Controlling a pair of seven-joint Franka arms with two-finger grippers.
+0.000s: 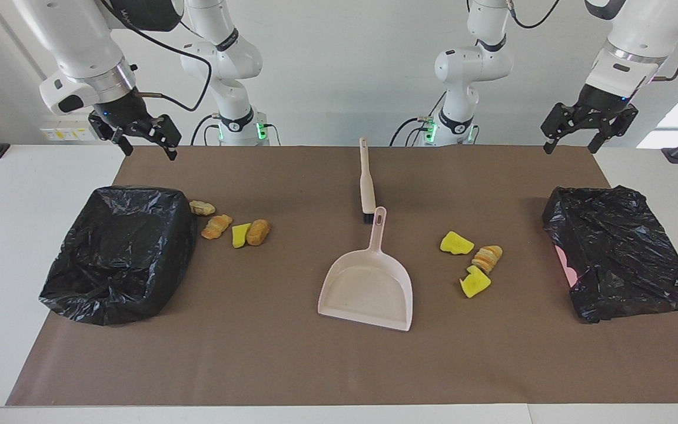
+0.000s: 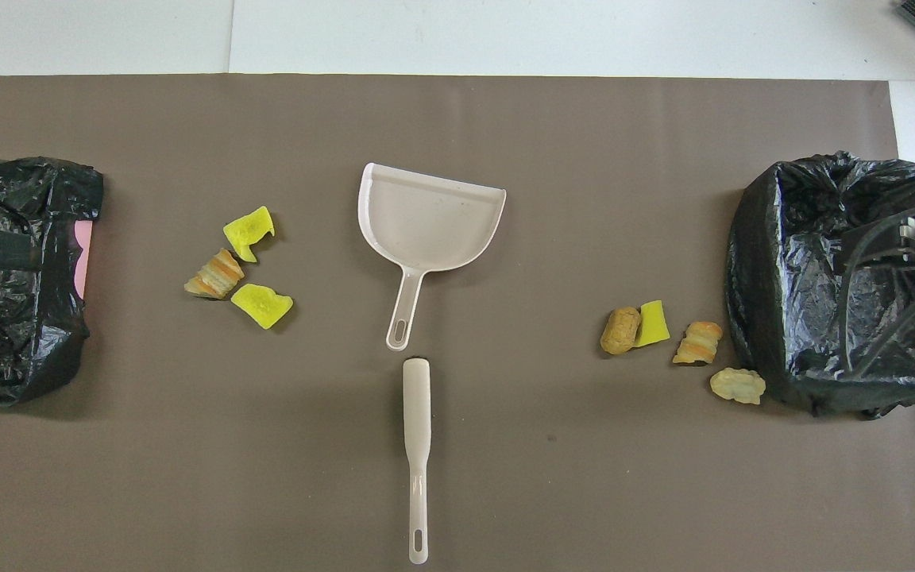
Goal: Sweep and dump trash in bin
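Observation:
The trash lies in two clusters on the brown mat [image 1: 292, 353]. Several yellow and tan scraps [image 1: 241, 234] [image 2: 652, 323] sit beside the black-bagged bin [image 1: 121, 253] [image 2: 831, 278] at the right arm's end. Three more scraps [image 1: 475, 284] [image 2: 262, 305] lie toward the second bagged bin [image 1: 621, 253] [image 2: 13, 270] at the left arm's end. Between the clusters a beige dustpan [image 1: 368, 288] [image 2: 430, 214] lies flat, its handle pointing at the robots. The brush [image 1: 366, 176] [image 2: 417, 445] lies in line with it, nearer to the robots. My right gripper [image 1: 149, 147] and left gripper [image 1: 571, 144] hang open and empty over the bagged bins.
A pink wall of the bin at the left arm's end shows where its bag has slipped [image 1: 564, 259]. White tabletop [image 1: 21, 224] borders the mat on all sides but the robots'. Cables of the right arm cross over the other bin in the overhead view.

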